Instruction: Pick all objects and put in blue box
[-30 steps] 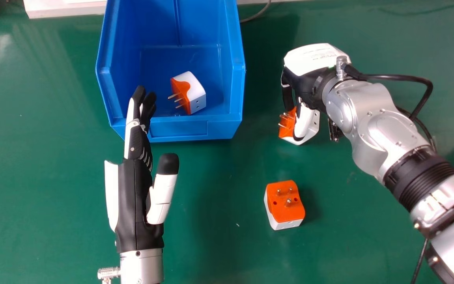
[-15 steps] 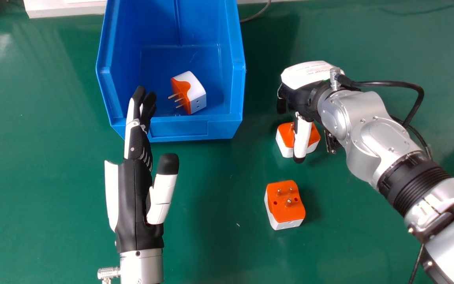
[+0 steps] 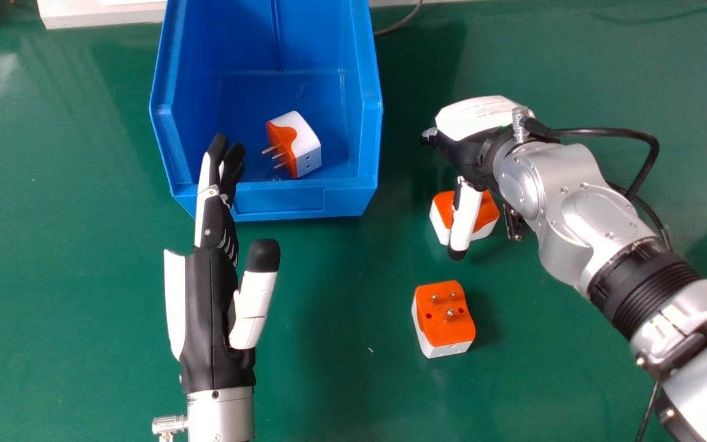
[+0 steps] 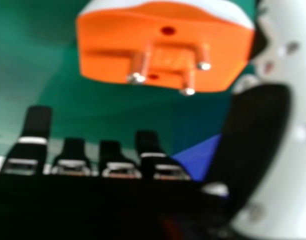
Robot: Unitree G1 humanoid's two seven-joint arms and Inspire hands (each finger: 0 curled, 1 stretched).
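R robot hand (image 3: 468,148) open over plug adptr (image 3: 488,212) (on tbl (image 3: 341,380))

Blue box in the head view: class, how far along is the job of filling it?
Done: one orange-and-white adapter lies inside the blue box.

In hand: nothing; the right hand is open beside a second adapter, the left hand empty.

Left: that one and a third adapter, both on the table.
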